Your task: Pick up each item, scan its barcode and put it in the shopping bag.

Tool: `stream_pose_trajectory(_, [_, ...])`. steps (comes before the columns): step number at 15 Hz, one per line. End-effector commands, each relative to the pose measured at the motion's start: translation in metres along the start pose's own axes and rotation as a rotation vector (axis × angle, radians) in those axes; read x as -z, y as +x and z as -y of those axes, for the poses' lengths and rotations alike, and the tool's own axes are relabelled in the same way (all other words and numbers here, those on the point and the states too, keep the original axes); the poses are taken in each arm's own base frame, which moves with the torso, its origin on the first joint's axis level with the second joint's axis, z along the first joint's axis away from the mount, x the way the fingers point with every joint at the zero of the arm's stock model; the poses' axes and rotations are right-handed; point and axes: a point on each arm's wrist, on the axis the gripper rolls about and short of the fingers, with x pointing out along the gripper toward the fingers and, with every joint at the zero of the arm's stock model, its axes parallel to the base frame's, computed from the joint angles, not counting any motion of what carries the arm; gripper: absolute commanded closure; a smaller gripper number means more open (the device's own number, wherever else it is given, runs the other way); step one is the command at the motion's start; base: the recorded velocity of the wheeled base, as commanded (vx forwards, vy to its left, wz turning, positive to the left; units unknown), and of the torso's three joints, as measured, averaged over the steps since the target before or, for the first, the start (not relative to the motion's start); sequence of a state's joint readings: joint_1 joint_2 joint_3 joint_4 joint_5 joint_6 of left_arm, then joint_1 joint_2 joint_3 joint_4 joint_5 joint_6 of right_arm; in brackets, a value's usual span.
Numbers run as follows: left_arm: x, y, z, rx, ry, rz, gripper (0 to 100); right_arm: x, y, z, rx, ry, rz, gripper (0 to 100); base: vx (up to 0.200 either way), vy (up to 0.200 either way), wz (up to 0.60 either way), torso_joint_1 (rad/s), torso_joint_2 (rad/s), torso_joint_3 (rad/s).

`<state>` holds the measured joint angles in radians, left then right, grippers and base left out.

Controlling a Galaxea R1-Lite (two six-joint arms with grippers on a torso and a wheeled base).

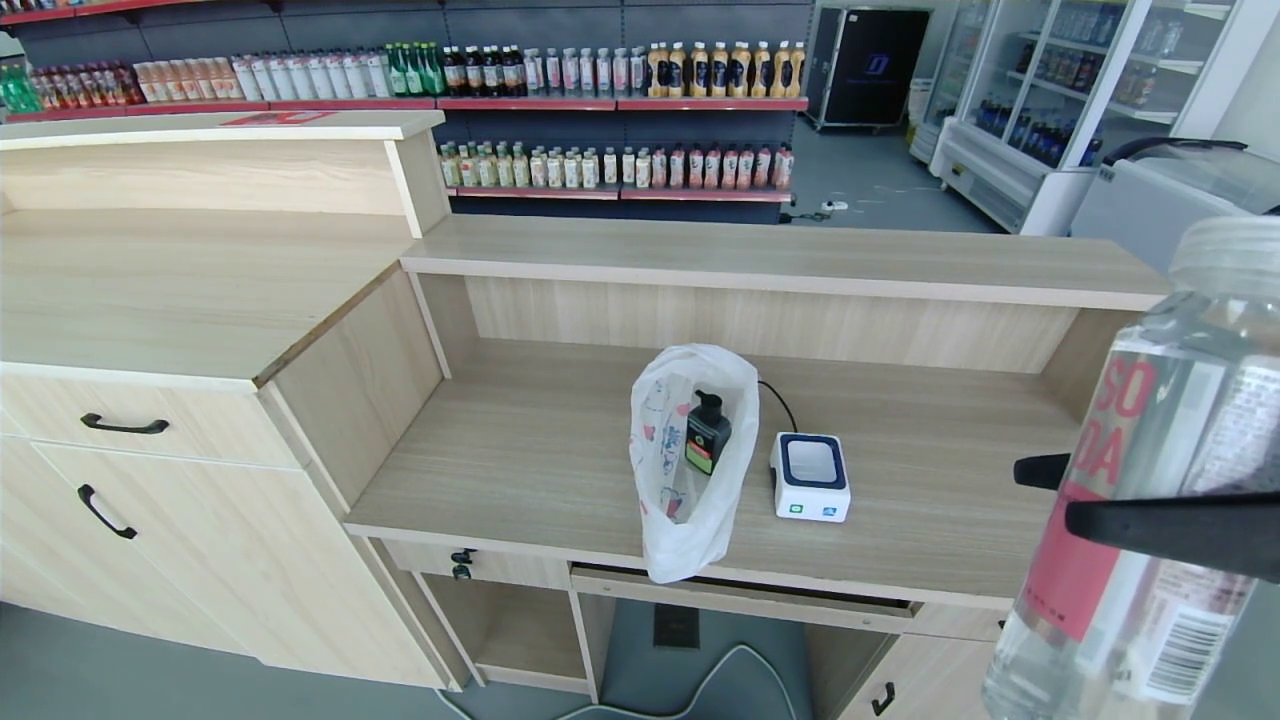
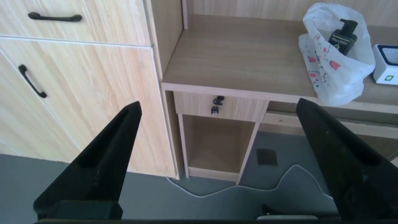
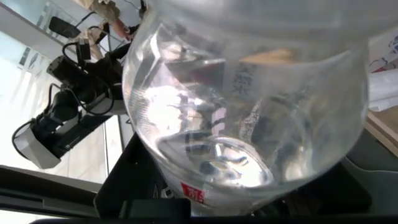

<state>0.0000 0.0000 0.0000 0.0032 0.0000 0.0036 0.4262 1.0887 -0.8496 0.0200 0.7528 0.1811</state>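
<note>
A clear soda bottle [image 1: 1170,420] with a red and white label hangs close to the head camera at the right, above the counter's right end. My right gripper [image 1: 1045,495] is shut on it, black fingers across its lower half. The bottle's top [image 3: 249,112] faces the right wrist camera. A white shopping bag [image 1: 690,520] stands open on the counter with a black pump bottle [image 1: 707,435] inside. The white barcode scanner [image 1: 810,475] sits just right of the bag. My left gripper [image 2: 219,104] is open and raised, left of the desk, with the bag [image 2: 336,81] and the scanner [image 2: 388,62] beyond it.
The wooden counter [image 1: 520,460] has a raised ledge [image 1: 780,255] behind and a taller cabinet with drawers [image 1: 120,430] to the left. Below are a small locked drawer [image 2: 214,106] and an open knee space. Drink shelves [image 1: 620,165] and glass fridges [image 1: 1050,110] stand behind.
</note>
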Motion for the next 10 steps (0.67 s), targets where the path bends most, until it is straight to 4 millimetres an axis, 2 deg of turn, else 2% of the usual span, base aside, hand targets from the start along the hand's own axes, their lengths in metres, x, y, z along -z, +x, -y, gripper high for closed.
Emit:
stream_pose_trajectory(1, [0.0, 0.0, 0.0, 0.0, 0.001, 0.0, 0, -0.001, 0.002, 0.002, -0.002, 0.001, -0.002, 100, 0.0, 0.0, 0.0, 0.0, 0.0, 0.0])
stream_pose_trajectory(3, [0.0, 0.0, 0.0, 0.0, 0.001, 0.0, 0, -0.002, 0.003, 0.005, 0.011, -0.001, 0.002, 100, 0.0, 0.0, 0.0, 0.0, 0.0, 0.0])
stream_pose_trajectory(5, [0.0, 0.0, 0.0, 0.0, 0.001, 0.0, 0, -0.007, 0.013, 0.029, 0.146, -0.099, 0.043, 100, 0.0, 0.0, 0.0, 0.0, 0.0, 0.0])
stream_pose_trajectory(8, [0.0, 0.0, 0.0, 0.0, 0.001, 0.0, 0, -0.01, 0.026, 0.107, 0.443, -0.394, 0.105, 100, 0.0, 0.0, 0.0, 0.0, 0.0, 0.0])
stream_pose_trajectory(10, [0.0, 0.0, 0.0, 0.0, -0.001, 0.0, 0, 0.001, 0.02, 0.172, 0.61, -0.594, 0.111, 100, 0.0, 0.0, 0.0, 0.0, 0.0, 0.0])
